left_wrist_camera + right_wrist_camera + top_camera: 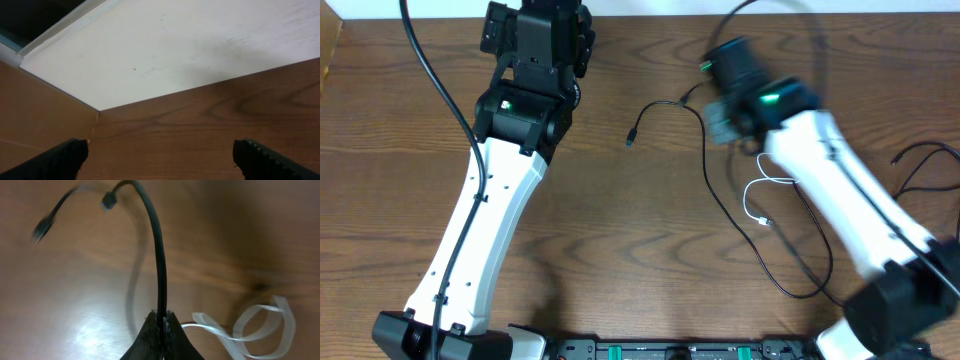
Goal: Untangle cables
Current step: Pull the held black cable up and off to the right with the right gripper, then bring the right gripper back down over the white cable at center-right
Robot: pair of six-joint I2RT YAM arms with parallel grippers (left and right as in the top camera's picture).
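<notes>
The setting looked like a robotics lab bench, not a home or a shop. Two white robot arms, the left arm [490, 210] and the right arm [840, 190], rose from the near edge of a wood-grain table [620, 230]. Each showed a small green status light. A black rail [670, 350] with green connectors ran between their bases. Ahead of the left gripper [160, 160] the wood met a plain white board [175, 50]. Ahead of the right gripper [161, 325] ran a thin black cable [159, 255], and a white cable [260, 325] looped just beside it over bare wood.
</notes>
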